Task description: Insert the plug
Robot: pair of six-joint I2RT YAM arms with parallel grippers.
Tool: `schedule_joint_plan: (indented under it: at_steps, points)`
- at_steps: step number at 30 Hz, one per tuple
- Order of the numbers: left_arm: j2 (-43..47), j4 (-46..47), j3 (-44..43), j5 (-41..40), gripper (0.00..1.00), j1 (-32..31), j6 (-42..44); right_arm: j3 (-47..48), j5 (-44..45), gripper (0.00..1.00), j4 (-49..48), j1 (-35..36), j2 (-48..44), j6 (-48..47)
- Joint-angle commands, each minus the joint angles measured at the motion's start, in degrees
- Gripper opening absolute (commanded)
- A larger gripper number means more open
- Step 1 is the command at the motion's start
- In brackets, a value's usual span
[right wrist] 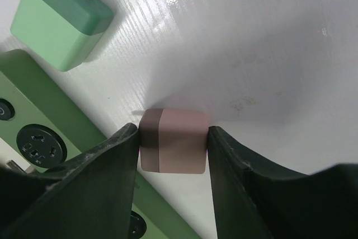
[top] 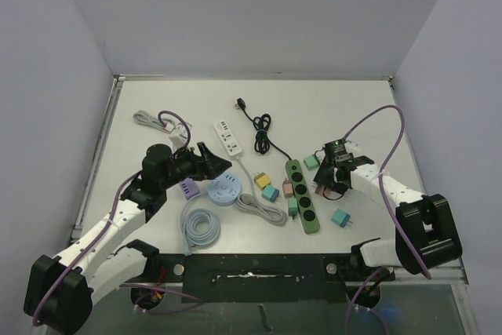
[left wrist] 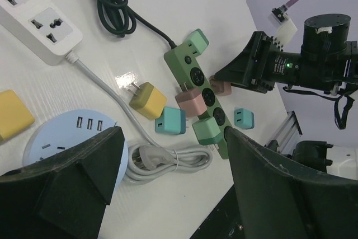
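Observation:
My right gripper [right wrist: 172, 150] is shut on a brown-pink cube plug [right wrist: 172, 141], held just above the white table beside the long green power strip [right wrist: 33, 110]. In the top view the right gripper [top: 323, 186] is at the strip's [top: 302, 194] right side, near its middle. The held plug [left wrist: 221, 88] also shows in the left wrist view, next to the strip [left wrist: 193, 74]. My left gripper [top: 216, 164] is open and empty, raised over the round blue socket hub [top: 225, 189]. The plug's prongs are hidden.
Loose plugs lie round the strip: yellow [top: 262, 180], teal [top: 271, 192], pink [top: 288, 187], green [top: 292, 205], mint [top: 311, 162], teal [top: 340, 217]. A white power strip [top: 228, 137], a black cable [top: 259, 127], a grey coiled cord [left wrist: 168, 160] and a pale coil [top: 200, 227] lie nearby.

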State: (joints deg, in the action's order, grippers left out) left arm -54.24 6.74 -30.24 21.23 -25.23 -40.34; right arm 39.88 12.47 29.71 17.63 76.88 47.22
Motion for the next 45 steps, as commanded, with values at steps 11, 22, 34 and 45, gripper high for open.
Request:
schedule_joint_plan:
  at_steps: [11, 22, 34, 45]
  points:
    - [-10.35, 10.63, -5.03, -1.07, 0.73, -7.52, -8.89, 6.65, -7.78, 0.40, -3.88, 3.62, -8.67, -1.52]
    - [-28.82, 26.52, -10.16, -2.63, 0.73, -17.25, -12.76, 8.58, -13.69, 0.44, -13.76, 15.97, -5.87, 4.78]
    - [-30.32, 36.44, -2.51, -3.31, 0.57, -18.01, -17.70, 8.35, -14.18, 0.45, -18.50, 18.85, -3.13, 9.49]
    - [-20.77, 37.27, 5.10, -9.18, 0.57, -18.09, -15.71, 6.82, -12.47, 0.45, -19.42, 18.06, -2.91, 10.56]
